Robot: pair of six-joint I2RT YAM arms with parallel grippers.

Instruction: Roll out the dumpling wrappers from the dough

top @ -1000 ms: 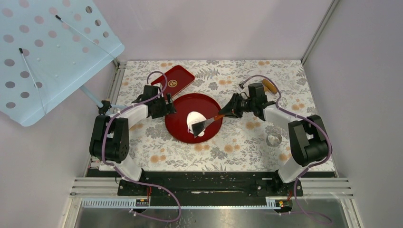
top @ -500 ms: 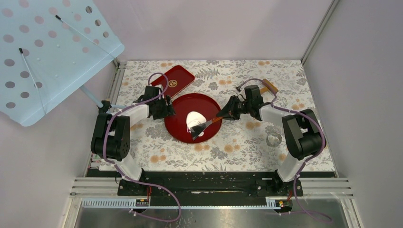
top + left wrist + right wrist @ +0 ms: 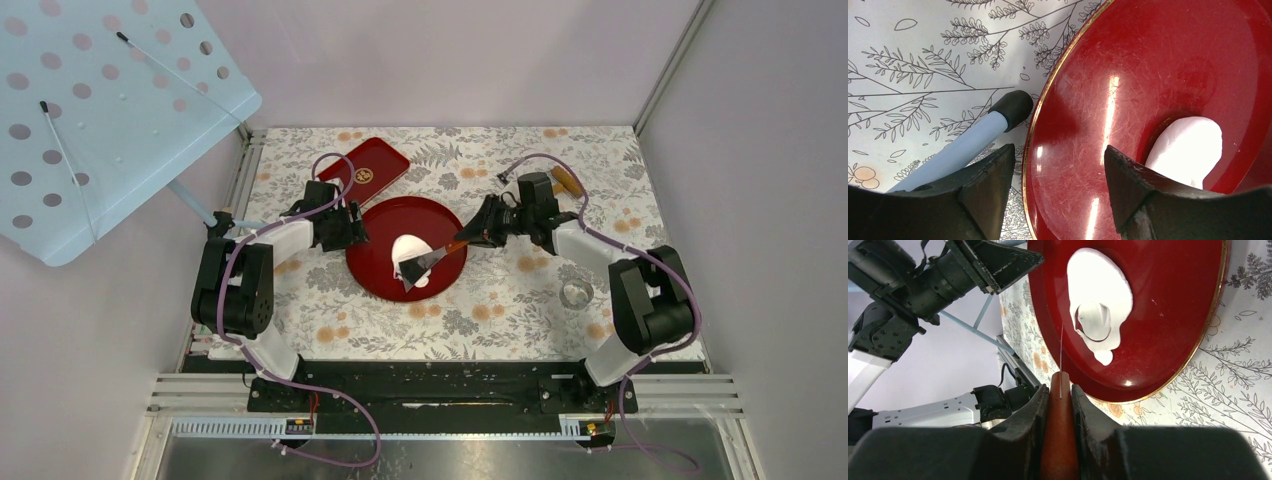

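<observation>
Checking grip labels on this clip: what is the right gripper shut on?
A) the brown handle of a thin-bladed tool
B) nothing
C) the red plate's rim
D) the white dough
A: the right wrist view shows the right gripper clamped on the brown handle, its thin blade reaching over the red plate toward the dough.

The plate (image 3: 1158, 60) rim runs between the left gripper (image 3: 1058, 155) jaws, with one jaw over the table (image 3: 908, 60) and the other over the plate. A capped tube (image 3: 998, 120) lies just ahead of the table-side jaw. The dough (image 3: 1188, 150) lies on the plate, ahead of the other jaw.

The scraper (image 3: 1060, 450) handle sits between the right gripper (image 3: 1060, 388) jaws. The plate and dough lie ahead of them.

A tray (image 3: 365, 170) lies beside the left jaws, toward the far edge. Well behind the right jaws lie a rolling pin (image 3: 568, 180) and a ring (image 3: 576, 293).
</observation>
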